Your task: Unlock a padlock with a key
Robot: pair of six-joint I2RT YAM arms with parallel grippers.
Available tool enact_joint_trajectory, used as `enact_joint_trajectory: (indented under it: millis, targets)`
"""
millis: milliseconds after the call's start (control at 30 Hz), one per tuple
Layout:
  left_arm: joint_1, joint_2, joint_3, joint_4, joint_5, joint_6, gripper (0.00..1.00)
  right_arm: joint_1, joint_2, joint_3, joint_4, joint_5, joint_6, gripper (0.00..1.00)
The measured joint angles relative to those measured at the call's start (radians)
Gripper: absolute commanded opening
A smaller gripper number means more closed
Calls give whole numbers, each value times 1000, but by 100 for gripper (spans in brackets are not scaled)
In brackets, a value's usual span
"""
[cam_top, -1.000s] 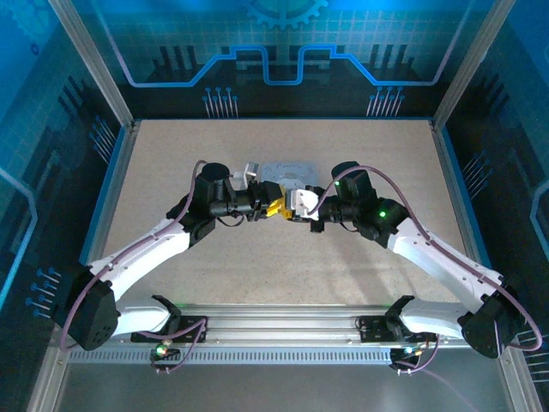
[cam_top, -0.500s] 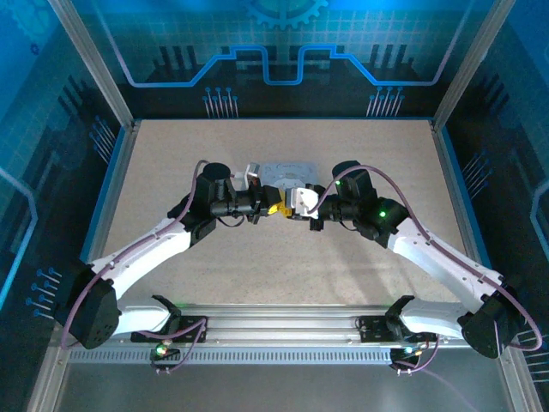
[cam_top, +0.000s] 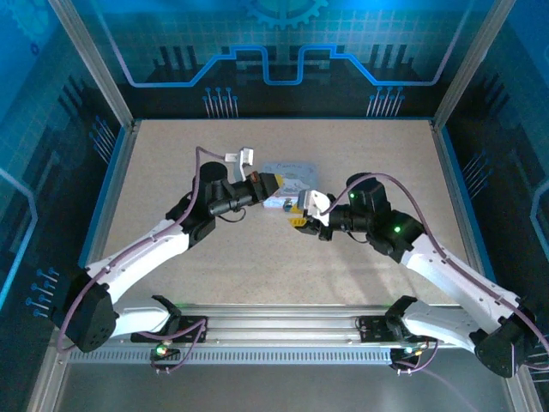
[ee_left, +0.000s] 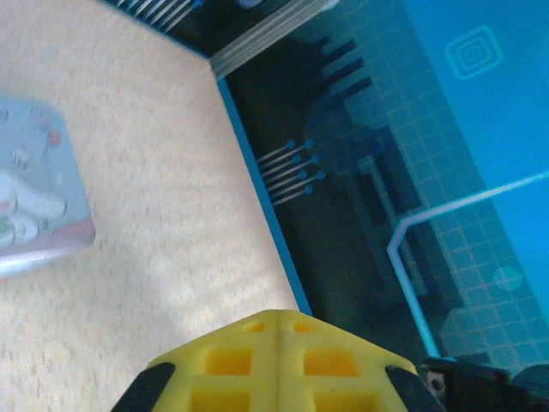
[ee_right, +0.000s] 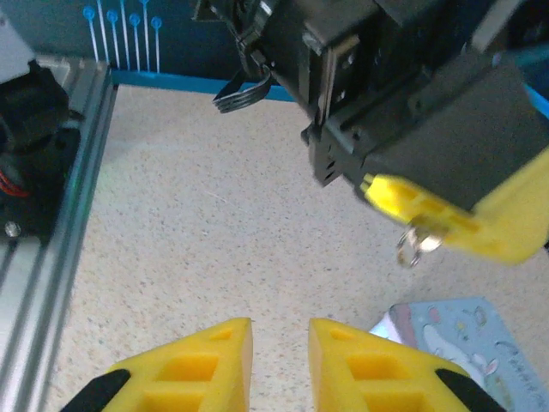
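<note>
— So how far along are they with that lock?

— Start on the left. The left gripper is held up off the table, with its yellow fingers pressed tight together. In the right wrist view, a small silvery ring hangs from under those tips. I take it for the key, pinched there, though it's too small to swear to.

— And the padlock?

— I can't pick it out. It's a tiny dark thing and could be tucked in or behind those fingers. I really can't tell. Just beyond the left gripper a pale tin with a cartoon print lies flat on the table. As far as I can judge, it has no part in the job.

— The right arm?

— The right gripper sits a little to the right of the other and nearer to us, close to it but not touching. Its fingers stand slightly apart, with bare table showing between them. It holds nothing.

— So what's done and what's left?

— Having the key in hand looks like the only part done. I see no lock sprung open. They have yet to steady the padlock, bring the key to the keyhole, push it in and turn it. That's most of the job, I'd say.
</note>
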Motion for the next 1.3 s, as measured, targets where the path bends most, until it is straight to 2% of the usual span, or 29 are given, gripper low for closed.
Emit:
enact_joint_trajectory:
  millis: [167, 333, 533, 667, 900, 1300]
  targets:
    - [-37, -1, 25, 117, -32, 122, 0, -90, -19, -53, 118, -47, 284, 29]
    - [-88, -1, 25, 237, -42, 190, 0, -208, -28, -178, 392, -131, 674, 39]
    - [-134, 10, 41, 341, -60, 229, 0, -235, -28, -212, 626, -205, 957, 47]
    - [-154, 20, 45, 392, -72, 234, 0, -243, -20, -212, 784, -249, 1107, 48]
    - [-164, 30, 58, 414, -90, 237, 0, -243, 26, -212, 949, -274, 1260, 43]
    - [-165, 42, 58, 434, -94, 237, 0, -230, 50, -182, 971, -288, 1297, 33]
